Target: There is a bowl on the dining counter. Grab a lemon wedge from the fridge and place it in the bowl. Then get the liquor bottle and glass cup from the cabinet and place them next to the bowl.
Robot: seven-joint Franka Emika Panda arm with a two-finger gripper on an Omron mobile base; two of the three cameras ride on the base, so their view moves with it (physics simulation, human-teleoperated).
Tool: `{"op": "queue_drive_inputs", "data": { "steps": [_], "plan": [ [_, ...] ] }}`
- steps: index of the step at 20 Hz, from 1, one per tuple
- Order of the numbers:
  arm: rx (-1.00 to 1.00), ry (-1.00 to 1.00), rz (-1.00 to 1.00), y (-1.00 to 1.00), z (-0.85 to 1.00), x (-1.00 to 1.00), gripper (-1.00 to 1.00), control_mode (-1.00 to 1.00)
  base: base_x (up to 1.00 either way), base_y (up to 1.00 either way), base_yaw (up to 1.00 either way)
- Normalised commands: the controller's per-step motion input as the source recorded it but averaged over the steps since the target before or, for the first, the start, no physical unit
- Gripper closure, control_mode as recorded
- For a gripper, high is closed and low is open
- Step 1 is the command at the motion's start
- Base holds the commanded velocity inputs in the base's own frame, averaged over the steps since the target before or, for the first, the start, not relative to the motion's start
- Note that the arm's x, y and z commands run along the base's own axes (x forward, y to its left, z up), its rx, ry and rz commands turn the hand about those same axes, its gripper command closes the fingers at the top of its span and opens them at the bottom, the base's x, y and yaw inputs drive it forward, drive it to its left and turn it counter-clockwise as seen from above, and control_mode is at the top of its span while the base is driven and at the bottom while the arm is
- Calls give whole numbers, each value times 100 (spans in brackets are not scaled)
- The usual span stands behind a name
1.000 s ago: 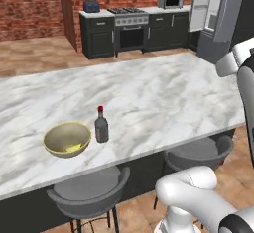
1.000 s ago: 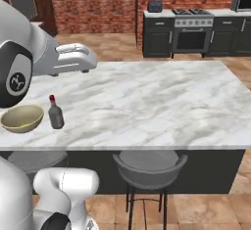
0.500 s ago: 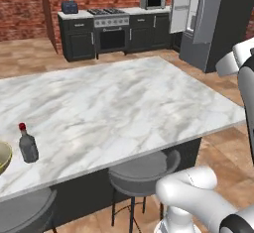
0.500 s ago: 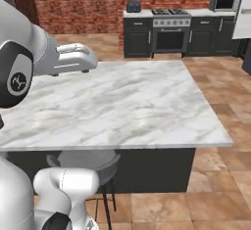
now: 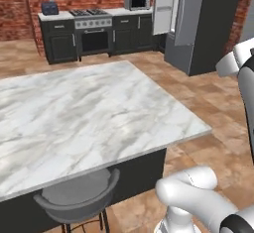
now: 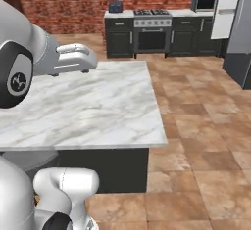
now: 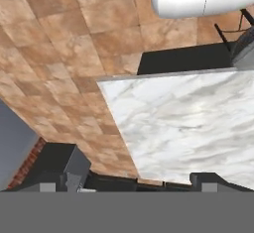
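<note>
White marble with grey veins: we see the dining counter as the biggest thing in the left base view, its right corner jutting toward the tile floor, dark base under the near edge. In the right base view the same slab ends at a near right corner, bare marble along that edge. In the hand view we get its corner over the dark base, tiles beyond.

Next in size, the fridge, tall grey steel, stands past the counter's far right corner with one door swung open; we also catch it at the right edge of the right base view.

Along the brick back wall we see low black cabinets, a stove with oven, a microwave on the worktop and a small blue appliance at the worktop's left end.

A grey stool sits tucked under the counter's near edge.

The gripper: we see the two dark fingertips at the bottom of the hand view, set wide apart, nothing between them, held above the counter's corner.

The tasks's bowl, lemon wedge, bottle and cup: we cannot tell where they are from these views.
</note>
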Motion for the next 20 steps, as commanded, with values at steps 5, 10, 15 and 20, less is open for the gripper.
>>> {"op": "queue_drive_inputs", "data": {
  "steps": [5,10,15,20],
  "plan": [
    [0,0,0,0,0,0,-100,100,0,-100,0],
    [0,0,0,0,0,0,-100,100,0,-100,0],
    [0,0,0,0,0,0,-100,100,7,-100,0],
    [0,0,0,0,0,0,-100,100,27,-86,0]
  ]
}}
